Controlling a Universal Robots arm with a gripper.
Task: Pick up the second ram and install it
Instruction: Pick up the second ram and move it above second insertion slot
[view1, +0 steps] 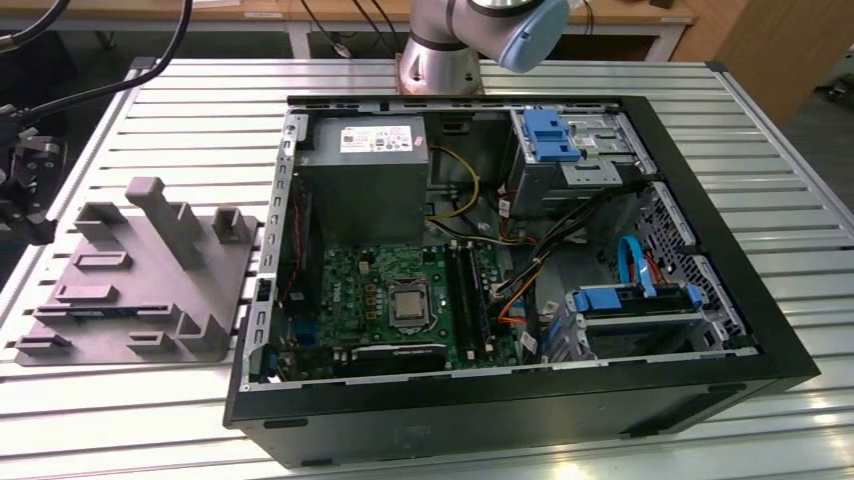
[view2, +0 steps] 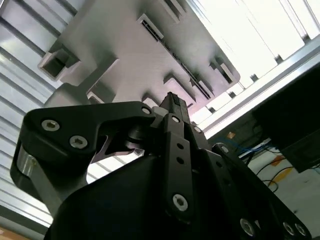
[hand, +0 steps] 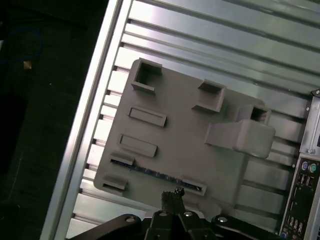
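Clearly pressed together, the black metal gripper (hand: 172, 195) hung just above one edge of the grey plastic fixture tray (hand: 190, 130). Close by its tips, the second ram (hand: 150, 171), a long thin dark blue-green board, sat edgewise in the tray's slot. Beyond lay the ribbed aluminium table (hand: 210, 45) and the open black computer case (view1: 534, 400).

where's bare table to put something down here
Bare slats of the table lie beyond the tray, toward the far edge, and on the exterior view's right of the case. Crowded: the tray's posts and pockets, with the gripper near the ram in the first wrist view, the slim tray-case gap, and inside the case.
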